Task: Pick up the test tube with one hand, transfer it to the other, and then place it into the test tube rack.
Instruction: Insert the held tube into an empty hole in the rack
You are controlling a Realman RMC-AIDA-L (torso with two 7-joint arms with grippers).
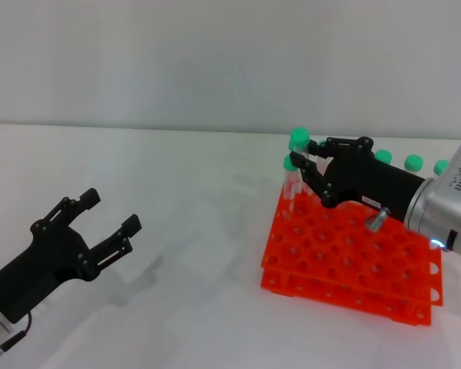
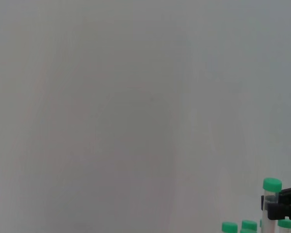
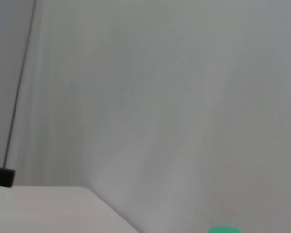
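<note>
While the labelled black right gripper (image 1: 306, 163) pinches 1 green-capped clear tube (image 1: 296, 157) over the orange plastic rack (image 1: 353, 265), insertion remains; the left gripper (image 1: 107, 223) sits spread, idle.

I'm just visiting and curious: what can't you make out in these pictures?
- Head view: the part of the tube's body that the right gripper's fingers hide.
- Head view: rack holes behind that gripper.
- Right wrist view: a green cap, cut off by the edge.
- Left gripper: open, empty.
</note>
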